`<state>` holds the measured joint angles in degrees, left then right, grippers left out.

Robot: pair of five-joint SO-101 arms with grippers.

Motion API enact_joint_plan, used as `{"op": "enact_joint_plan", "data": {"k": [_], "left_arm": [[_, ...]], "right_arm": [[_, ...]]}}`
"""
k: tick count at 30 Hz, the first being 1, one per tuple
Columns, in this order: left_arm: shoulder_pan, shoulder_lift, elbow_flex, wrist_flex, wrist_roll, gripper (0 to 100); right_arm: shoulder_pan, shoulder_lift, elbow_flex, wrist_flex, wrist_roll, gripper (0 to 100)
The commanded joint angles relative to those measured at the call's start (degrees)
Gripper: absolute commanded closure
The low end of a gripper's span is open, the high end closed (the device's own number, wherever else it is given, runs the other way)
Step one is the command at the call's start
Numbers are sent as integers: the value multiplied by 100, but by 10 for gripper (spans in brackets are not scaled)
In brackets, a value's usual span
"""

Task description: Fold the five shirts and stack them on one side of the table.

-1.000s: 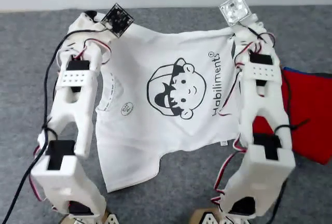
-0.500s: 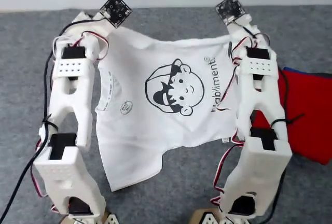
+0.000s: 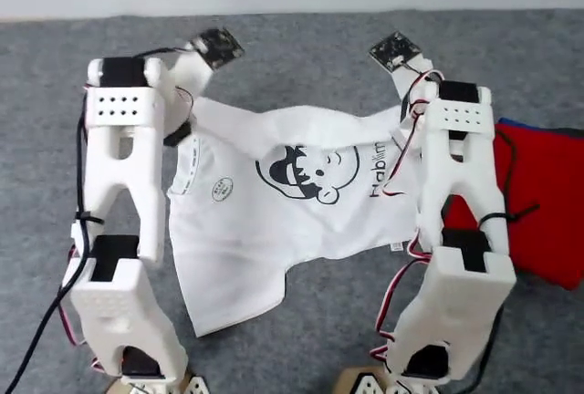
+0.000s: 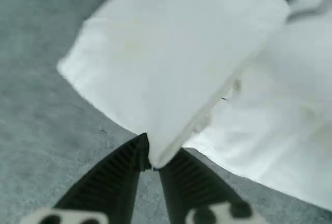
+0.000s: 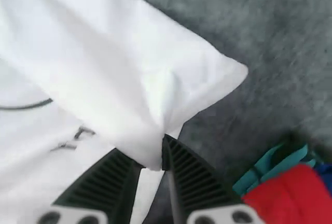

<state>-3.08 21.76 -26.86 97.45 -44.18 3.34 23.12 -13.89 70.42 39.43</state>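
Grey felt tabletop (image 3: 301, 57): the left pincer (image 4: 150, 157) and right pincer (image 5: 153, 161) each clamp a far corner of the white shirt (image 3: 274, 230), raised at 12 o'clock. The shirt's long axis runs 9 to 3, with its body toward 6, likely the fold's direction. The cartoon print and lettering are partly covered. A red shirt (image 3: 547, 212) lies at 3.

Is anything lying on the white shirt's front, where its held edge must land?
Nothing visible. The left gripper and right gripper pinch the white shirt at its far edge; the red shirt lies off to the side.
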Motion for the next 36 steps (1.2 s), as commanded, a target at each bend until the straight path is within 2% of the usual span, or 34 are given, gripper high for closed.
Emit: {"op": "enact_joint_plan", "data": {"k": [1,9,19,23,36], "left_arm": [[44,-193,-31,316,-123,998],[176,-1108,1552,316,-835,998],[624,-2813,3565,316,-905,998],[703,-3446,4189,316,-1011,998],[642,-5169,5666,316,-1890,998]], "right_arm": [[22,-497,-404,558,88,987],[189,-567,-404,1622,721,987],[321,-778,-378,2624,826,987],[338,-804,-378,3020,1152,987],[831,-822,-369,3222,1679,987]]}}
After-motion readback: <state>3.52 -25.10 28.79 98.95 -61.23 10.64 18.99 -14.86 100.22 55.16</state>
